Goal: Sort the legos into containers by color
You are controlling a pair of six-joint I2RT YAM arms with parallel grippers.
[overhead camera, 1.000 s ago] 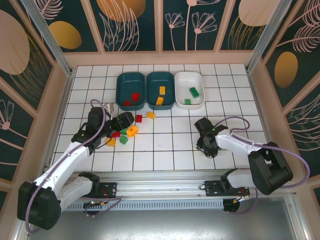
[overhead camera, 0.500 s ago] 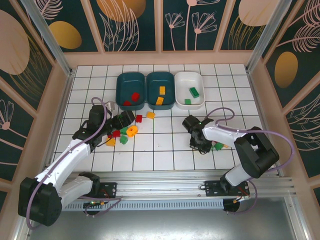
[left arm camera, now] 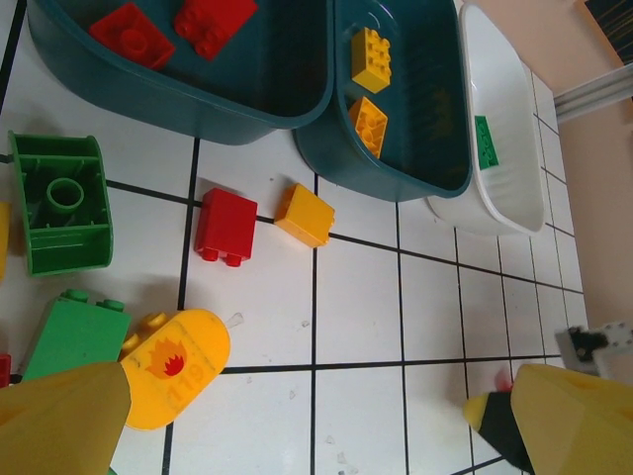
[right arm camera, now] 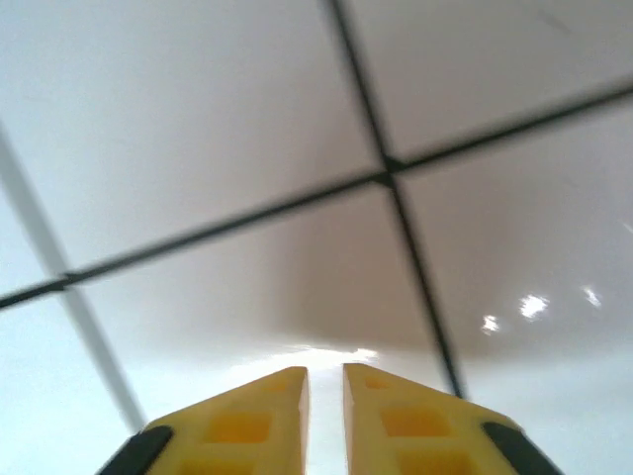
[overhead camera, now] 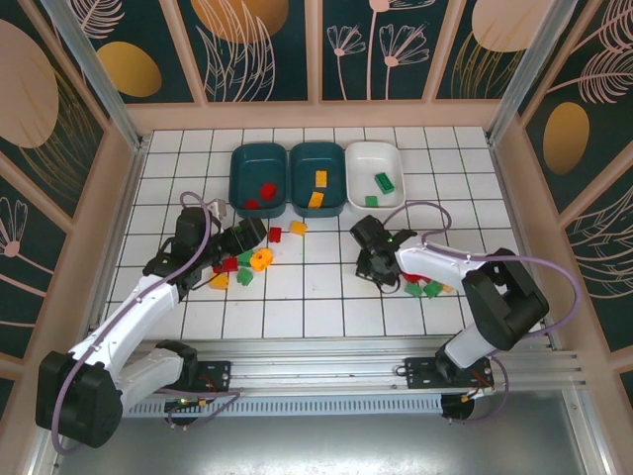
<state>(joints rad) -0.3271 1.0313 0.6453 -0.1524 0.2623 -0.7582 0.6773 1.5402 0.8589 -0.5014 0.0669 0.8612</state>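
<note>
The left gripper (left arm camera: 316, 426) is wide open and holds nothing. It hangs over loose legos (overhead camera: 259, 260) on the left side of the table (overhead camera: 326, 302). The right gripper (right arm camera: 326, 396) is almost closed and empty, low over the tiles. By the far edge, the left teal tray (overhead camera: 235, 183) has red ones, the middle teal tray (overhead camera: 295, 183) has yellow ones, and the white tray (overhead camera: 401, 173) has green ones.

Dark floral wall panels (overhead camera: 267, 49) rise around the white-tiled tabletop (overhead camera: 326, 297); a metal rail (overhead camera: 316, 354) runs along its near edge.
</note>
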